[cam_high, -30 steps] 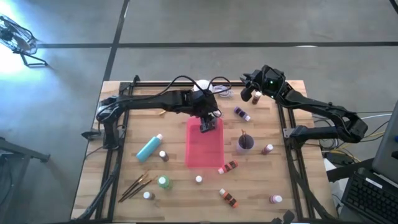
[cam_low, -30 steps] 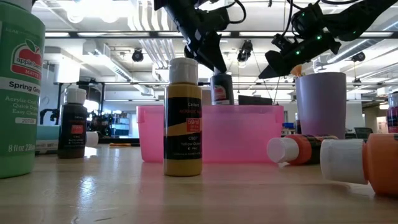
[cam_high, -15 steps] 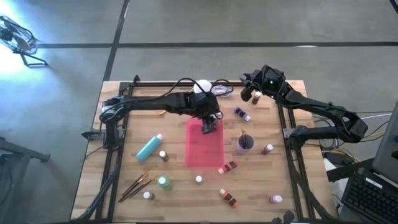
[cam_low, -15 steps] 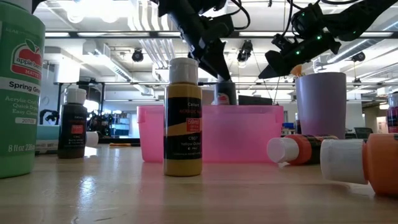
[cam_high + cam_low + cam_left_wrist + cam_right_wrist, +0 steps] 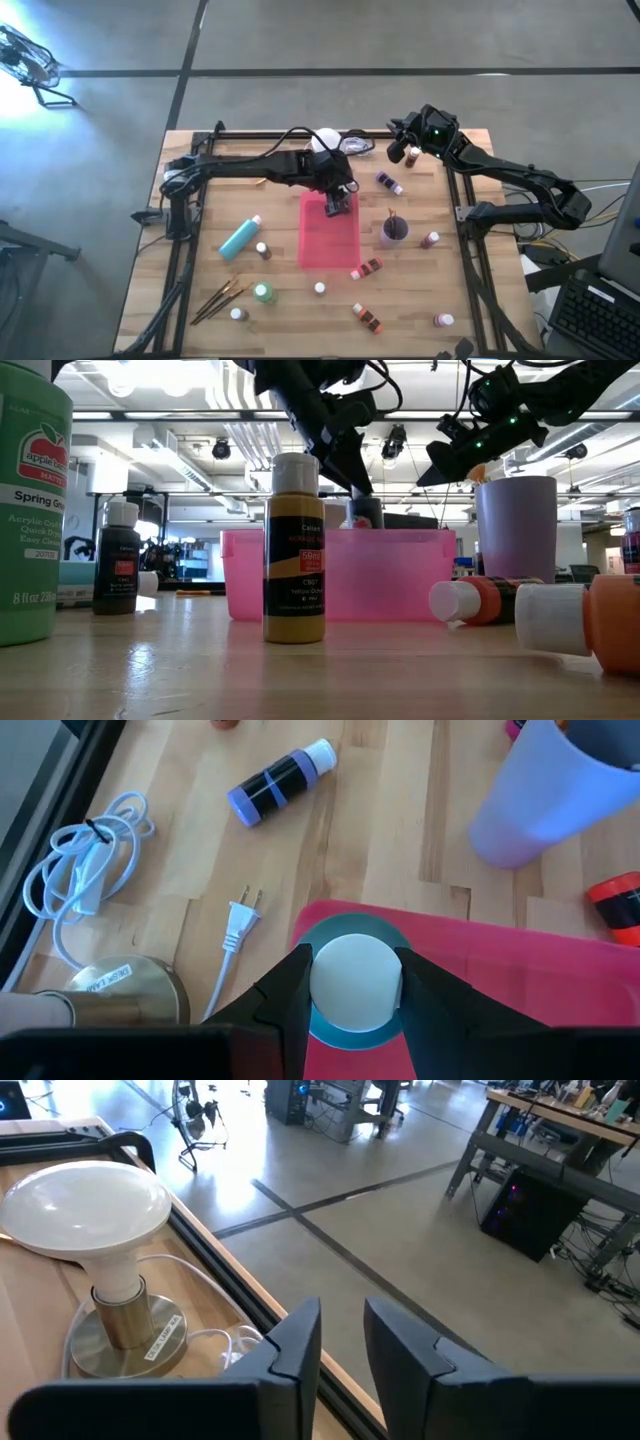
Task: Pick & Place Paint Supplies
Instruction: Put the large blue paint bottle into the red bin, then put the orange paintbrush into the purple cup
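Left gripper (image 5: 338,199) clamped on a white-capped paint bottle (image 5: 355,984), lower than a second ago, over the pink tray (image 5: 330,250)'s far edge, right gripper (image 5: 342,1342) fingers narrow, empty, unmoved at the table's far edge.

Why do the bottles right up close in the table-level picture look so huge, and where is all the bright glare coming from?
Low view: the green bottle and orange bottle sit nearest the lens, so they loom large and are cut off by the picture's edges; ceiling lights behind leave the arms as dark silhouettes. High view: a bright patch glares on the floor at top left. Right wrist view: daylight washes out the floor beyond the lamp.
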Tool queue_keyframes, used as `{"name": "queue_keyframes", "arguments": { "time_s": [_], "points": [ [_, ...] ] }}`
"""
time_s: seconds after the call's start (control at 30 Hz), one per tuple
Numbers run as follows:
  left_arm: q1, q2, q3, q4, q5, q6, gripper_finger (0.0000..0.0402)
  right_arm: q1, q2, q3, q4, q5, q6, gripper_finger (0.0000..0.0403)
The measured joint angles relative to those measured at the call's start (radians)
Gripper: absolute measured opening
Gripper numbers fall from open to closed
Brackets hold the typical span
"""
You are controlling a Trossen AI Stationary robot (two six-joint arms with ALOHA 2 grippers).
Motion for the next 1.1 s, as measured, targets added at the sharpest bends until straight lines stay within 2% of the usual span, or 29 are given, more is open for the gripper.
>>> {"name": "queue_keyframes", "arguments": {
  "time_s": [0.3,0.43,0.8,1.1],
  "points": [
    [0.001,-0.002,-0.017,0.020,0.001,0.002,0.0127,0.000,0.000,0.000,0.000,0.000,0.000,0.0053],
    [0.001,-0.002,-0.018,0.025,0.002,0.015,0.0140,0.000,0.000,0.000,0.000,0.000,0.000,0.0052],
    [0.001,-0.003,-0.017,0.044,0.001,0.055,0.0191,-0.001,0.000,0.000,0.000,0.000,0.000,0.0084],
    [0.001,-0.051,0.135,-0.321,-0.057,0.024,0.0197,-0.001,0.000,-0.001,0.000,0.000,-0.004,0.0112]
  ]
}}
